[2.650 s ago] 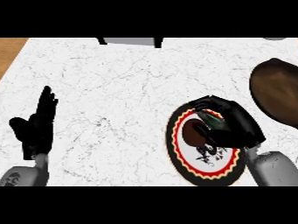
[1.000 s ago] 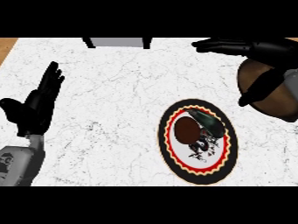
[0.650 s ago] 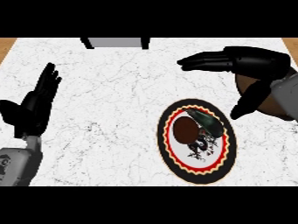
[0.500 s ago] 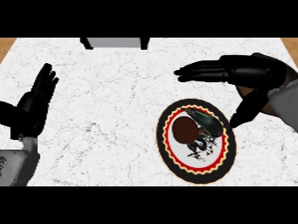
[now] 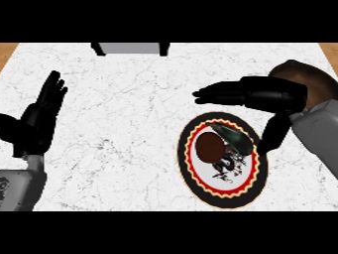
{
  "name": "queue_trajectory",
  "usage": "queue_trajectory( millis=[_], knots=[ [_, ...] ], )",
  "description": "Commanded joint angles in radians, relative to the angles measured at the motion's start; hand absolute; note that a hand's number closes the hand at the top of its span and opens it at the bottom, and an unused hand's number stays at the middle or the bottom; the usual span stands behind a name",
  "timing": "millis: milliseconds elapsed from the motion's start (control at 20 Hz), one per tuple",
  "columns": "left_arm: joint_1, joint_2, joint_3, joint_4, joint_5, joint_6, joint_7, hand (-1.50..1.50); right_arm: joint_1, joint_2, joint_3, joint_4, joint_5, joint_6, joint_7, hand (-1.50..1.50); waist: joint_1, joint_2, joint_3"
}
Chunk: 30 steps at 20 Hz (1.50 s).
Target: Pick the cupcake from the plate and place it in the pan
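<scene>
**A:** Where's the cupcake?

**B:** The small dark-brown cupcake [image 5: 210, 145] sits on the round black-rimmed plate with a red and yellow zigzag border [image 5: 200, 187], toward the plate's upper middle, touching a dark green wrapper-like piece [image 5: 234, 138] just to its right.

**A:** So which step is this?

**B:** I'd judge the pick is not yet done. Nothing is being held, and the round dark-brown pan [image 5: 303, 79] lies beyond the plate's upper right, partly hidden behind the right forearm.

**A:** How is the right robot hand [image 5: 263, 93] posed?

**B:** It hovers just above the plate's upper edge, fingers stretched out level and pointing left, thumb hanging down beside the plate's right rim. Released, grasping nothing.

**A:** What does the next move need?

**B:** Probably lowering toward the plate's centre and closing around the cupcake, then carrying it up-right to the pan.

**A:** And the left robot hand [image 5: 32, 126]?

**B:** Resting spread, fingers up, well left of the plate over the white marble desk [image 5: 128, 109].
</scene>
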Motion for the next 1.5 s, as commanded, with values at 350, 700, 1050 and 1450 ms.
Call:
queue_trajectory(
  millis=[350,700,1050,1450],
  knots=[
    [-0.025,-0.029,0.015,0.047,-0.048,-0.013,-0.011,0.0,-0.022,0.104,0.042,0.162,0.205,0.033,-0.11,-1.5,0.005,0.003,0.0],
    [-0.022,-0.044,0.027,0.049,-0.045,-0.033,-0.006,0.0,-0.024,0.146,0.091,0.166,0.289,0.012,-0.129,-1.5,0.001,0.001,0.0],
    [0.042,-0.041,0.036,-0.074,-0.046,-0.043,0.045,0.0,-0.003,0.158,0.115,0.197,0.412,-0.04,-0.131,-1.5,0.01,0.0,0.0],
    [-0.024,-0.046,0.078,0.07,-0.061,-0.076,-0.036,0.0,-0.006,0.242,0.138,0.198,0.579,-0.08,-0.041,-1.5,0.003,0.002,0.0]
  ],
)
